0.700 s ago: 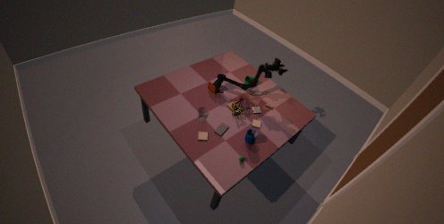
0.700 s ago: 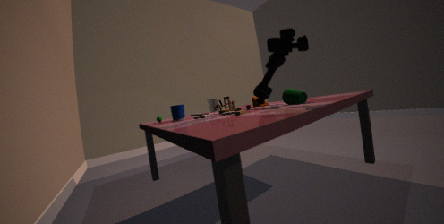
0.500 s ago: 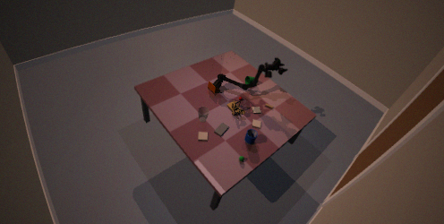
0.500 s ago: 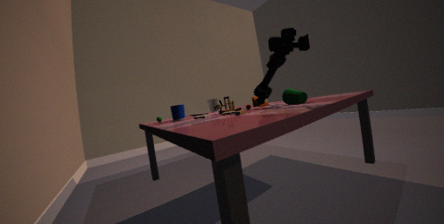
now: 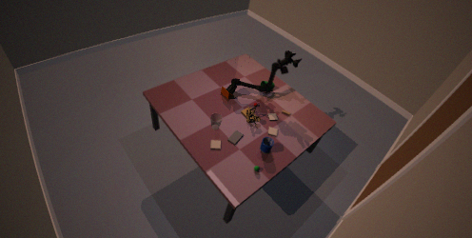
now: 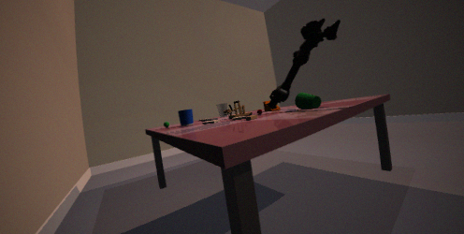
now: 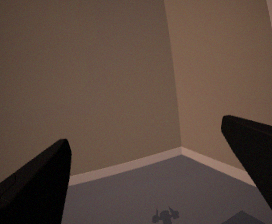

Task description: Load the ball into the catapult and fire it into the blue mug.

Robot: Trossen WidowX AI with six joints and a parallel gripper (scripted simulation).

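Observation:
My gripper (image 5: 292, 65) (image 6: 330, 22) (image 7: 148, 135) is open and empty, raised high above the table on the base side, far from the catapult and mug. The small yellow and dark catapult (image 5: 246, 114) (image 6: 239, 115) stands near the middle of the table. A red ball (image 5: 256, 105) (image 6: 259, 111) lies beside it, on the arm's side. The blue mug (image 5: 266, 146) (image 6: 185, 117) stands upright toward the far end. A green ball (image 5: 257, 168) (image 6: 166, 124) lies beyond the mug near the table edge. Whether the catapult's cup holds anything is too small to tell.
A pale cup (image 5: 216, 122) (image 6: 222, 109) stands on the checkered table (image 5: 167, 111). Cream tiles (image 5: 215, 145) and a grey tile (image 5: 235, 137) lie around. A green cylinder (image 5: 265, 82) (image 6: 307, 101) lies near the arm; an orange block (image 5: 225, 92) is at its base. The wrist view shows walls and floor.

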